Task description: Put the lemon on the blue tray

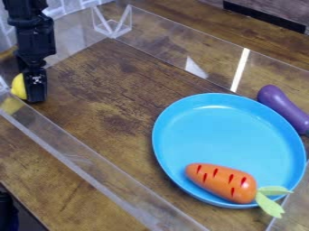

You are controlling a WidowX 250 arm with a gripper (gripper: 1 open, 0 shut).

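Observation:
The lemon (17, 87) shows only as a small yellow patch at the far left of the wooden table, mostly hidden behind a black finger (36, 87). My gripper (29, 90) points straight down over it, low at the table, with its jaws open and the lemon at or between them; whether they touch it I cannot tell. The blue tray (229, 126) lies well to the right, round and wide, far from the gripper.
An orange carrot (223, 180) with green leaves lies on the tray's near part. A purple eggplant (285, 104) rests on the table just past the tray's right rim. A clear plastic wall (85, 162) runs along the table's near-left edge, and a clear stand (112, 18) sits at the back.

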